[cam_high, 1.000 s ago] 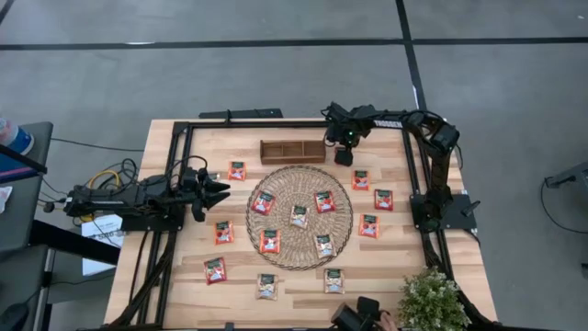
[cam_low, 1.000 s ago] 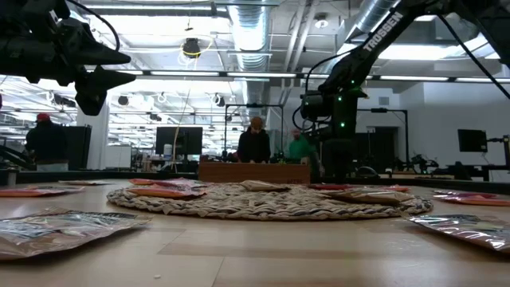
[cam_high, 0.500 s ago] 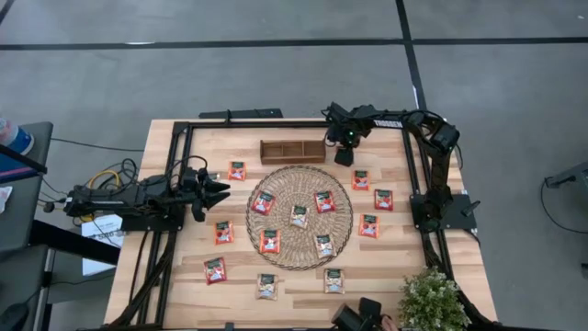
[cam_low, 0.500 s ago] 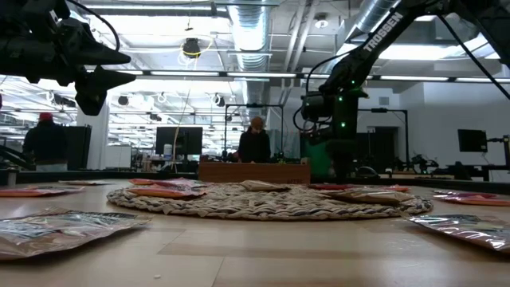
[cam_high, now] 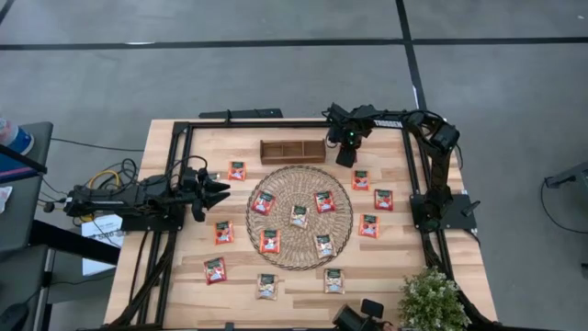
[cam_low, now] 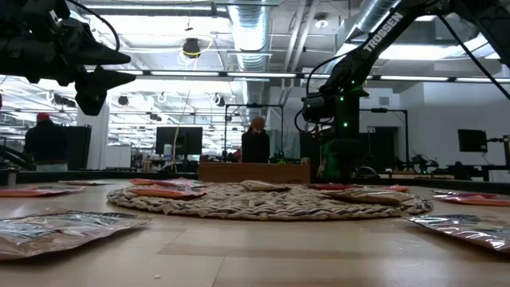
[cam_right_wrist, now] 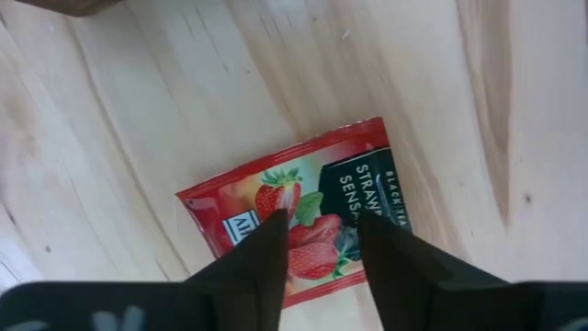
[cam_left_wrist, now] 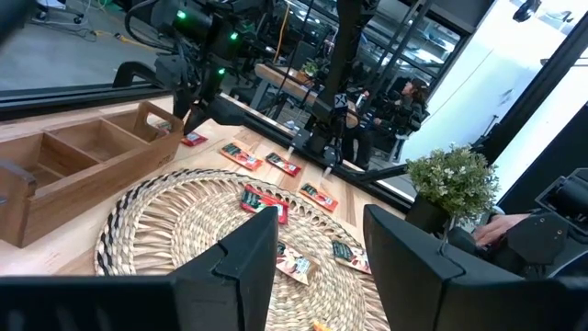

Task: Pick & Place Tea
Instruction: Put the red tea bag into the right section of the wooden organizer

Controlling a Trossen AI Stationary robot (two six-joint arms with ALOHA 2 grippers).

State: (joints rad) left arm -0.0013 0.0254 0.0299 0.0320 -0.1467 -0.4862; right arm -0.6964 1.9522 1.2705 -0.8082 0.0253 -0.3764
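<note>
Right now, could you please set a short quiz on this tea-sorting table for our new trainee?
1. True or false: the wooden tray already holds a sachet.
2. Which arm is down over a red strawberry sachet beside the tray: A) left, B) right?
3. How many sachets lie on the woven mat?

Key:
1. False; its compartments look bare.
2. B; the right gripper has its jaws over that sachet, while the left gripper waits above the table's left side.
3. Five.
</note>
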